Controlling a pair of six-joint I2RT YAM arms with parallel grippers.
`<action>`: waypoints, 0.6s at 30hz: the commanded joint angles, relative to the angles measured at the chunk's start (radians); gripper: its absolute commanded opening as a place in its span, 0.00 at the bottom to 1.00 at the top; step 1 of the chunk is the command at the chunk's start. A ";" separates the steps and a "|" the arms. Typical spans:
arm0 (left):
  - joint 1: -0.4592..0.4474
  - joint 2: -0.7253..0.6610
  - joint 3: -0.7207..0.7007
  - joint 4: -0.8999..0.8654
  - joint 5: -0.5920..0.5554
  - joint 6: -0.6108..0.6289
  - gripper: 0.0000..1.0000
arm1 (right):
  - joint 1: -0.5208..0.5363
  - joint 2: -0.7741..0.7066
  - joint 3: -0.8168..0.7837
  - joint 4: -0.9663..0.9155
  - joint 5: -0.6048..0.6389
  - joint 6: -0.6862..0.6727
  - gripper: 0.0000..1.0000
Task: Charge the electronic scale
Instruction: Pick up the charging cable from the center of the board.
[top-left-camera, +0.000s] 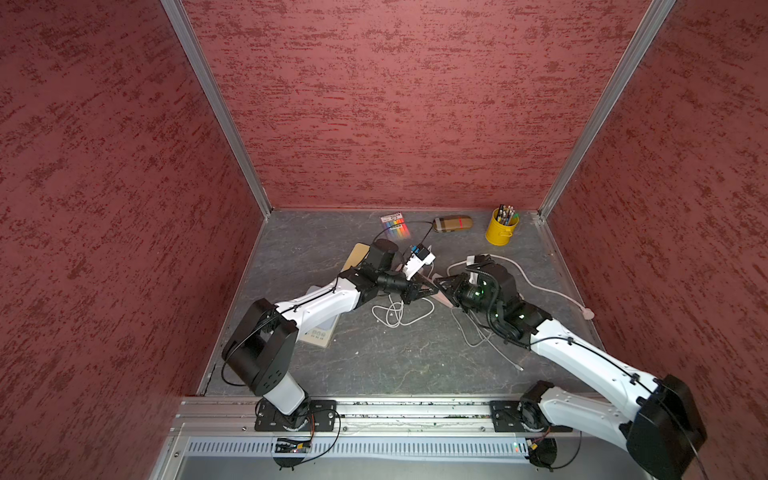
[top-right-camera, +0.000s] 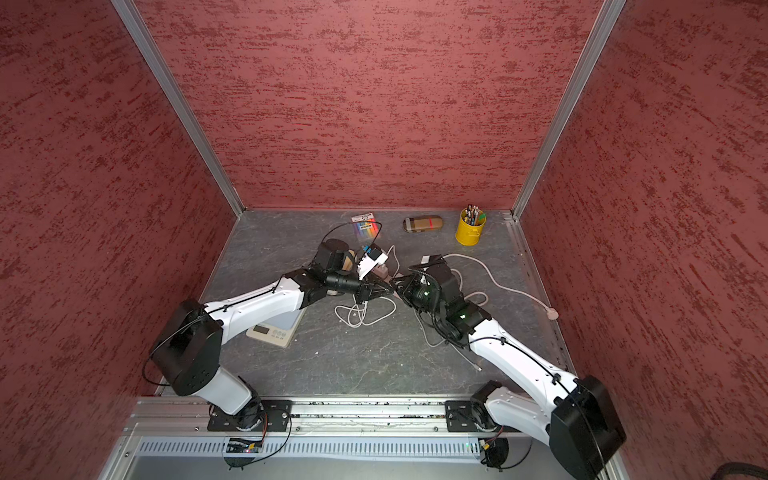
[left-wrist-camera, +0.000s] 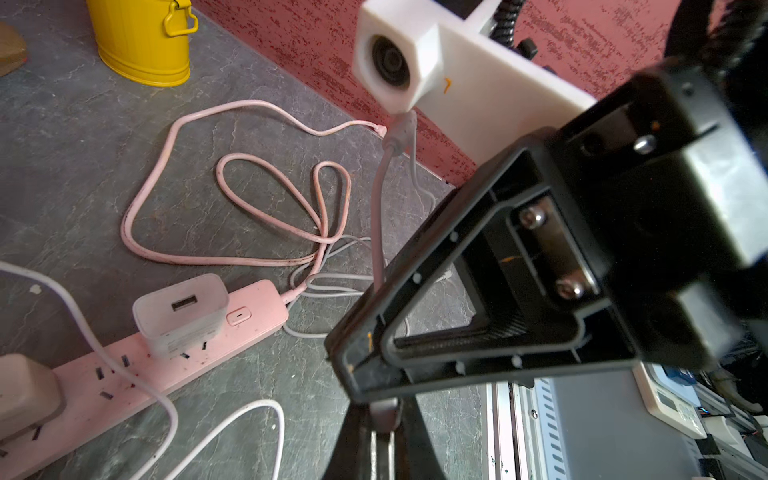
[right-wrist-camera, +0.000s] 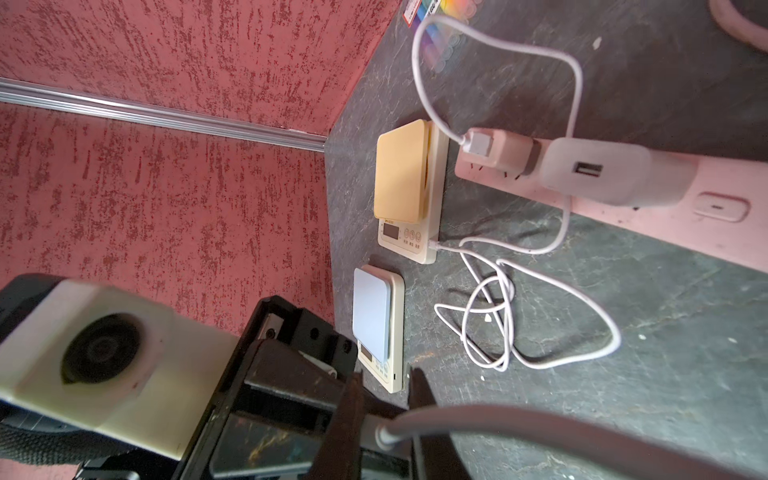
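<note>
**Item 1. Electronic scale, blue-grey top** (right-wrist-camera: 372, 316). It lay flat on the tabletop (top-left-camera: 395, 365), nearest the robot's base and partly beneath the left forearm in both top views, with no cable attached. Its long axis ran from the display end, nearest the base, away toward the back wall. A small dark slot on the side edge facing the tabletop's middle was probably the charging port (too small to be sure). This was judged to be the task's thing. It lay on the left arm's side of both grippers, so the left arm was nearer.

**Item 2. Left gripper** (left-wrist-camera: 384, 419). It was closed on the plug end of a grey cable (right-wrist-camera: 519, 417), above the tabletop's middle.

**Item 3. Right gripper** (right-wrist-camera: 386, 386). It sat tip to tip with the left, jaws narrowly apart on either side of the same plug. Whether they pinched it could not be told.

**Item 4. Pink power strip** (left-wrist-camera: 266, 299). It lay just behind the grippers and carried 2 adapters. The white adapter (right-wrist-camera: 598, 170) had an empty USB socket. The pink adapter (right-wrist-camera: 503, 151) fed a white cable (right-wrist-camera: 575, 99).

**Item 5. 2nd scale, yellow top** (right-wrist-camera: 401, 170). It lay beyond item 1, and the white cable ran into its side.

**Item 6. Back wall.** A marker pack (top-left-camera: 395, 226), a pencil case (top-left-camera: 453, 223) and a yellow bucket (top-left-camera: 500, 230) stood well apart from the work.
</note>
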 joint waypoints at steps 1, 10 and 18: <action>-0.016 -0.019 0.028 -0.019 -0.032 0.040 0.13 | 0.014 0.005 0.043 0.018 -0.020 -0.009 0.04; 0.040 -0.066 -0.054 0.014 -0.141 -0.022 0.52 | 0.019 0.014 0.173 -0.296 0.386 -0.090 0.00; 0.185 0.052 -0.053 0.095 -0.185 -0.352 0.52 | 0.103 0.287 0.350 -0.431 0.682 -0.126 0.00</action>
